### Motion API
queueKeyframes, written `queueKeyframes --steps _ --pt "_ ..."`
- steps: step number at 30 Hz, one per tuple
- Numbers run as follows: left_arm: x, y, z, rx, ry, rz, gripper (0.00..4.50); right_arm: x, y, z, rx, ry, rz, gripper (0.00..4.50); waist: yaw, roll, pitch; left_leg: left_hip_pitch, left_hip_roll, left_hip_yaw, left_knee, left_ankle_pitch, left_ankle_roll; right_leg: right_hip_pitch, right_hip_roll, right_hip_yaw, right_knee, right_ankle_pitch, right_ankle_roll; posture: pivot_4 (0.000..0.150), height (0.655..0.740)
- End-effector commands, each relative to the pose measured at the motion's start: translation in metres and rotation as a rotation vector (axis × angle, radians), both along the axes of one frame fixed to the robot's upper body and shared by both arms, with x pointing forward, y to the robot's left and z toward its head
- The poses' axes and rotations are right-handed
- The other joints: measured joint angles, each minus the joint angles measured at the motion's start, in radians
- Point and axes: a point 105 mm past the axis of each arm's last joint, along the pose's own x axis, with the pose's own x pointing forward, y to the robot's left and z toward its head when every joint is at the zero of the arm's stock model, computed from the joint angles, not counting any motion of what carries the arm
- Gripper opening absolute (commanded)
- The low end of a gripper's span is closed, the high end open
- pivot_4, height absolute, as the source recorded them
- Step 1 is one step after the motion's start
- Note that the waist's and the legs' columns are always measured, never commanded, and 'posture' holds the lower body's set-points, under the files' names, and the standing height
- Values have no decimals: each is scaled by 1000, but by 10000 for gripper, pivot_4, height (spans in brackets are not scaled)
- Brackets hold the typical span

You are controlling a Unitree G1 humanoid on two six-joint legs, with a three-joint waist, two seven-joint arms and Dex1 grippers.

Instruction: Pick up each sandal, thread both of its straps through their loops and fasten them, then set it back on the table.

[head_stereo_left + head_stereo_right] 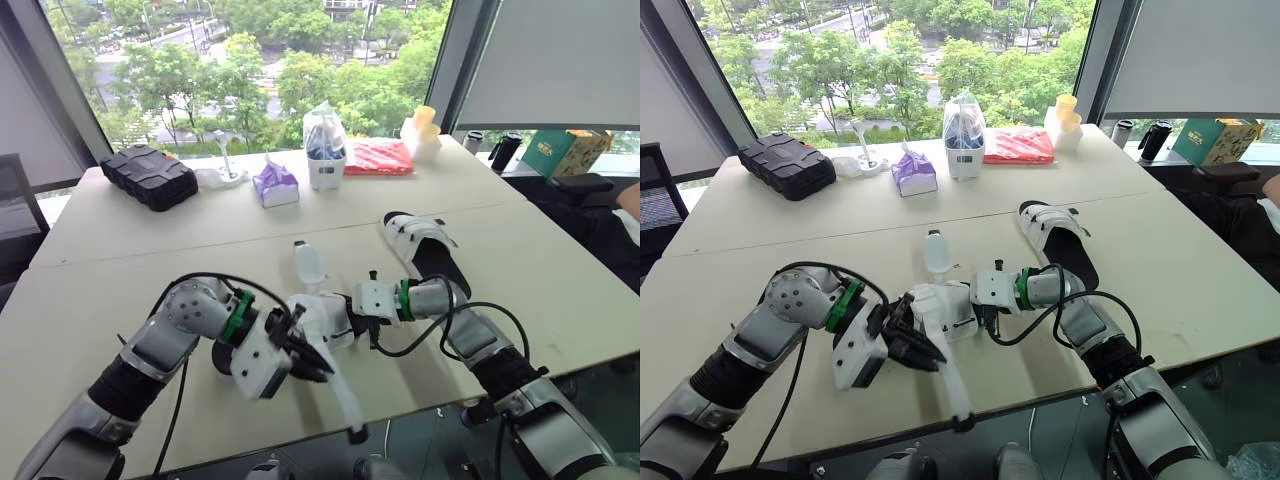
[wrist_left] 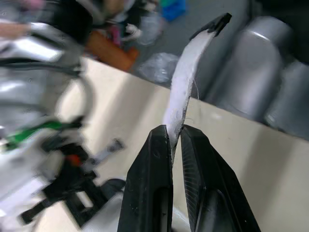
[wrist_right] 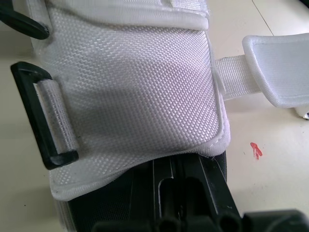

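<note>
White webbing is the business in hand. In the head views, one sandal [image 1: 322, 312] rests on the desk [image 1: 150, 260] between the two arms. A long strap [image 1: 341, 396] hangs loose from it past the desk's near edge. That strap is not fastened, so by my reading this sandal is mid-threading. The second sandal [image 1: 425, 250] lies flat on the desk beyond the right claw [image 1: 352, 318], well apart from the left claw [image 1: 318, 368]. Whether its straps are done up I cannot tell, so at best half the task is finished. The held sandal sits directly between the claws, touching both.

In the left wrist view, the left claw is nearly closed, its two black fingers [image 2: 154, 169] pinching the white strap partway along. The free length runs on past the fingertips to a black tip [image 2: 216, 23], with the desk edge below.

In the right wrist view, the sandal's woven white upper lies right against the right claw, which is shut. A black loop [image 3: 41, 116] stands empty at one side of the upper. A second strap [image 3: 270, 72] trails off the other side, unthreaded. Both fastenings look still to do.
</note>
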Motion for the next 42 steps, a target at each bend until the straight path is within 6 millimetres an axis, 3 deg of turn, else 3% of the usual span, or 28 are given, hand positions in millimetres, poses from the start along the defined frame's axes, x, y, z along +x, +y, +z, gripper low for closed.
queueKeyframes --steps 1,4,6,8,20,27,32,37,42 --pt "5 -7 29 -129 77 78 3943 0 -5 -11 -45 33 -14 0 0 0 0 0 0 0 0 0 0 0 0 0 0 0 0 1500 7400" --pt "39 1 68 -316 293 321 3943 0 -4 -11 -43 32 -12 0 -1 -1 1 0 0 0 0 0 0 0 3 -1 1 1 2 1500 7400" --pt "32 22 61 -239 416 361 3943 1 -4 -11 -44 31 -11 0 -8 0 1 0 1 -1 2 0 0 0 5 -1 2 2 5 1500 7400" --pt "18 29 54 -179 452 341 3943 2 -4 -11 -46 29 -10 0 -19 2 0 1 1 0 0 0 0 -1 5 0 2 2 5 1500 7400" --pt "-9 13 28 -32 314 186 3943 5 -2 -10 -48 25 -1 0 -2 0 1 2 3 0 1 0 0 2 5 0 0 0 -1 1500 7400" --pt "24 18 30 -105 390 372 3943 4 -4 -11 -49 26 -6 0 -1 0 1 2 3 0 1 0 0 2 6 0 0 0 -1 1500 7400" --pt "49 28 32 -115 622 572 3943 4 -4 -11 -48 24 -11 0 -2 0 1 2 3 0 1 0 0 2 6 0 0 0 0 1500 7400" --pt "65 24 18 -55 541 642 3943 5 -4 -10 -48 18 -14 0 -2 0 1 2 3 0 1 0 0 2 7 -1 1 2 3 1500 7400" --pt "65 17 11 -20 532 621 3943 6 -5 -9 -46 14 -20 0 -2 0 1 2 3 0 1 0 0 2 6 0 1 1 1 1500 7400"
